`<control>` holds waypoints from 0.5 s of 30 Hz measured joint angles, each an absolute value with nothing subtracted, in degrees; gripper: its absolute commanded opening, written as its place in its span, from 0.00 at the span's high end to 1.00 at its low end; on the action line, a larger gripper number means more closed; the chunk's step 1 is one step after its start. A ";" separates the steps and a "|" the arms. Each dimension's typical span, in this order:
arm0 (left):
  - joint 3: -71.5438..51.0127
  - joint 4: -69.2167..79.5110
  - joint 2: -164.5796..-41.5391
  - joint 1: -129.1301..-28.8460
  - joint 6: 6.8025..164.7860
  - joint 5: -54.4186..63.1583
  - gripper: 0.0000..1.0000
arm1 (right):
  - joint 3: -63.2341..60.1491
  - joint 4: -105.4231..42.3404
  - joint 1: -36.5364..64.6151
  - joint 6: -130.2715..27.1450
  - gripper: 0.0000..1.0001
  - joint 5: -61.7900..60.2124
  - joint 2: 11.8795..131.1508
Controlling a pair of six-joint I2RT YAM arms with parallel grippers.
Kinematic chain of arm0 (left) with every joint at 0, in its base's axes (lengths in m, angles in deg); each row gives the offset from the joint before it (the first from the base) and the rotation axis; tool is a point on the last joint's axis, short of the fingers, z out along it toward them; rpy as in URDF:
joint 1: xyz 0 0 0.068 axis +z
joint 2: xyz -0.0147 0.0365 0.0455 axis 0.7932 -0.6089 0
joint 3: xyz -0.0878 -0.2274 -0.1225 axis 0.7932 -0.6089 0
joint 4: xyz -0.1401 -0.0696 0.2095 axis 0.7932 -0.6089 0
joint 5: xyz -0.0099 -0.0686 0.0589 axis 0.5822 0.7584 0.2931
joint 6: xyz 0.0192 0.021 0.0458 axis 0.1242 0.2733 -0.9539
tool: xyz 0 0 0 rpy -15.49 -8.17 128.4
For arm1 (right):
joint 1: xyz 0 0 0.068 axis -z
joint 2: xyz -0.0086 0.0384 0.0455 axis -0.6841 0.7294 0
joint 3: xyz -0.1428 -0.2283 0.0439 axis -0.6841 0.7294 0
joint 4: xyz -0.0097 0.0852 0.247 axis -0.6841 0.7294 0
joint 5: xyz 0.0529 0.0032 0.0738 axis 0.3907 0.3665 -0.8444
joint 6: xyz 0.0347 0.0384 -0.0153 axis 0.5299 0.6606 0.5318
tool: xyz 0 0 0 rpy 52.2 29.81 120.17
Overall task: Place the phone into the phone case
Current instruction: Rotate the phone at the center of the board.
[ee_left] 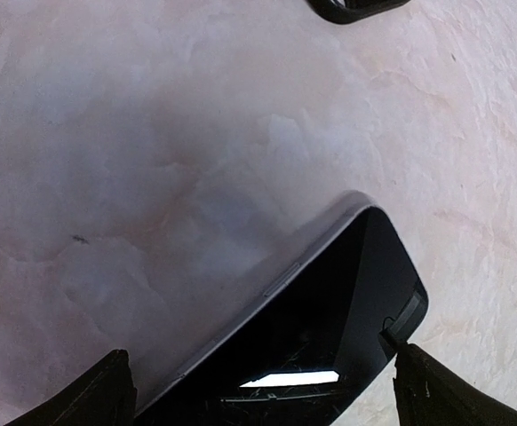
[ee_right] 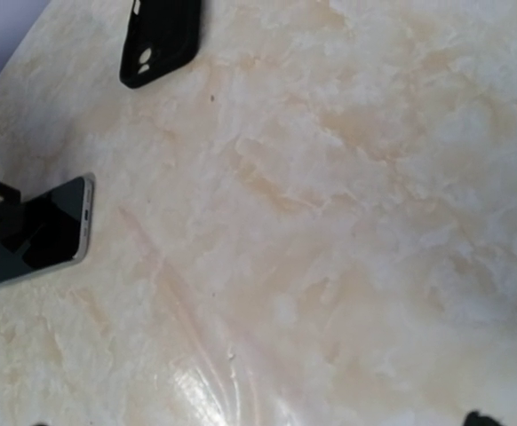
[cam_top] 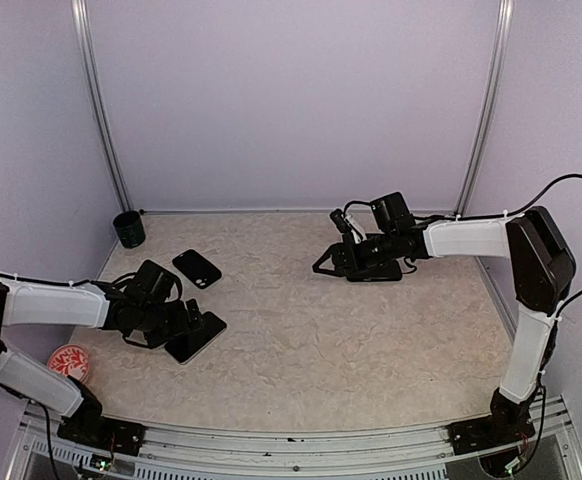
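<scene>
The phone [cam_top: 199, 338] is black with a dark glass screen and lies at the left front of the table. My left gripper [cam_top: 178, 333] is open around its near end. In the left wrist view the phone [ee_left: 330, 311] spans the gap between the two fingers [ee_left: 107, 395], its far end angled out ahead. The phone case [cam_top: 197, 268] is black and lies flat just behind the phone. It also shows in the left wrist view [ee_left: 356, 7] and the right wrist view [ee_right: 159, 40]. My right gripper [cam_top: 324, 262] is open and empty, held above the table at the back right.
A black cup [cam_top: 128, 228] stands in the back left corner. A red and white round coaster [cam_top: 68, 362] lies at the front left by the left arm. The right wrist view shows the phone [ee_right: 41, 232] far off, across bare marbled tabletop [ee_right: 330, 222].
</scene>
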State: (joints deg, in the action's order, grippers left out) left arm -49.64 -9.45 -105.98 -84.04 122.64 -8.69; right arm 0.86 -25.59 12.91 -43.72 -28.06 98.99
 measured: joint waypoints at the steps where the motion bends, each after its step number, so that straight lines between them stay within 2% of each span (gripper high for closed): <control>1: -49.79 -9.64 -105.61 -84.13 122.88 -8.10 0.01 | 0.77 -25.59 12.91 -43.70 0.00 -28.06 99.01; 15: -49.70 -10.30 -104.95 -87.21 123.01 -1.94 0.01 | 0.75 -25.57 12.91 -43.44 0.00 -28.00 99.01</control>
State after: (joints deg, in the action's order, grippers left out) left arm -49.70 -10.30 -104.95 -87.21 123.01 -1.94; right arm 0.75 -25.57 12.91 -43.44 -28.00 99.01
